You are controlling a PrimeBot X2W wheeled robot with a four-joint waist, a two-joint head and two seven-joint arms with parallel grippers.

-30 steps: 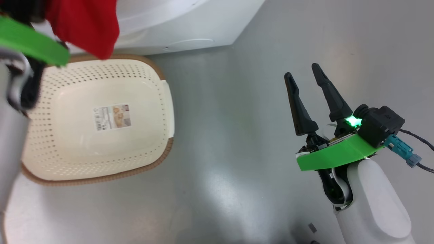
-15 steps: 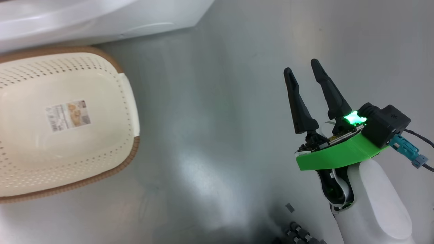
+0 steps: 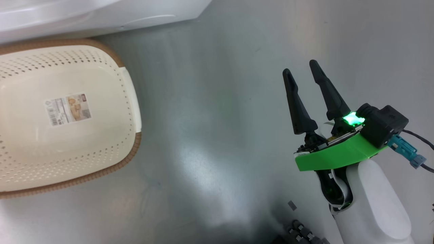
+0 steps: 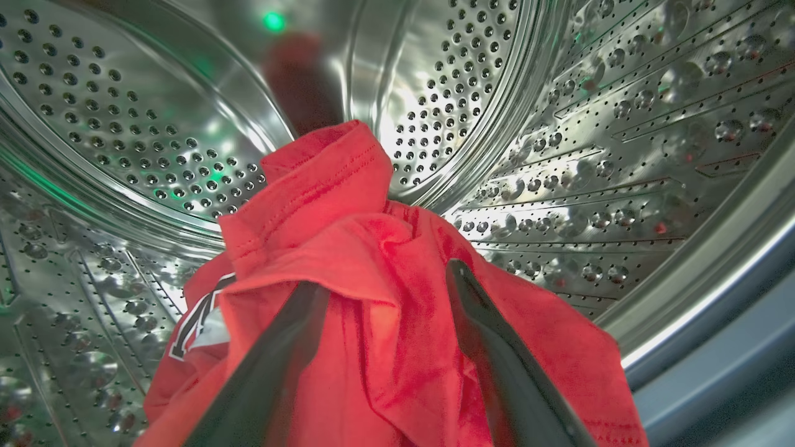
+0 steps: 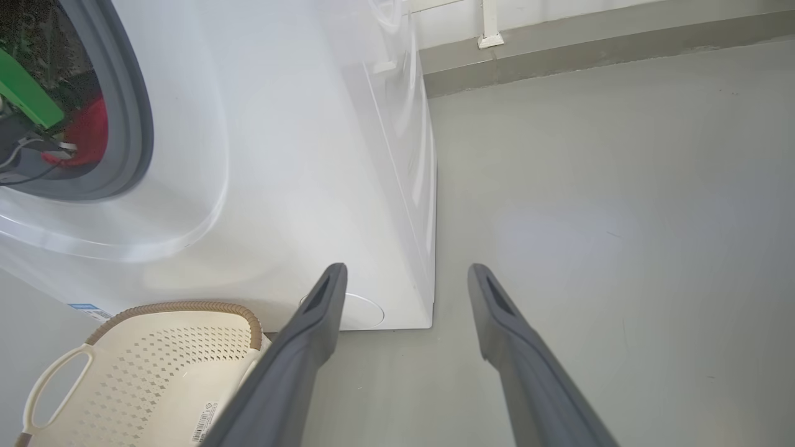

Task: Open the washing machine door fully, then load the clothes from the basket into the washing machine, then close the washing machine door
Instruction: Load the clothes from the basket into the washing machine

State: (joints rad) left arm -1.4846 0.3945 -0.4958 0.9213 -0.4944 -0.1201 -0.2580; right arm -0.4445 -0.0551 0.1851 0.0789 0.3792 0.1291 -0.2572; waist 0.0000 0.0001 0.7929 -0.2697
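Note:
Inside the steel drum of the washing machine, my left gripper has its fingers spread apart. The red clothes bunch between them and drape over the left finger. Through the machine's grey ring, the right wrist view shows the clothes and my left wrist's green part. The cream basket stands on the floor before the washing machine, showing only its label sticker. My right gripper hangs open over bare floor, right of the basket. The washing machine door is out of view.
Grey floor stretches between the basket and my right arm. A small round flap sits low on the machine's front. A wall base with a white pipe runs behind the machine. Dark parts of my base show at the bottom.
The head camera has swung right, so the basket sits further left. My left arm and the red garment it carried have left the head view. My right gripper stays open.

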